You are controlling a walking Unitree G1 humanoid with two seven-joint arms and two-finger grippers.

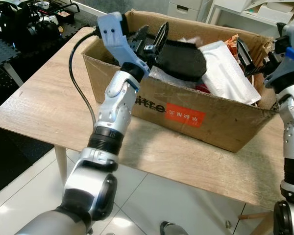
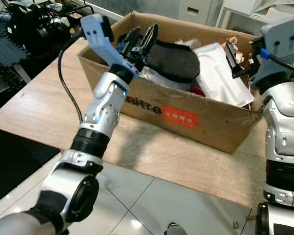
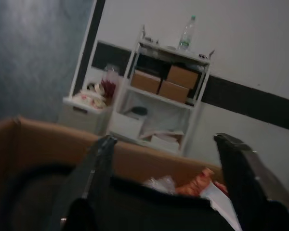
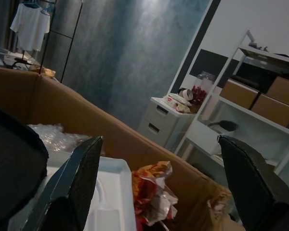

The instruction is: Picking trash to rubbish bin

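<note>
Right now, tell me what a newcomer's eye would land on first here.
The big cardboard box on the wooden table stands out, stuffed with trash: a black cushion-like lump beside a white plastic tray. The left pincer hangs open over the box's left part by the black lump, and the right pincer is open at its right end, near a crumpled red wrapper.

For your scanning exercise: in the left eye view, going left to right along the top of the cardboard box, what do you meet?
Left pincer → black pouch → white plastic tray → right pincer.
</note>
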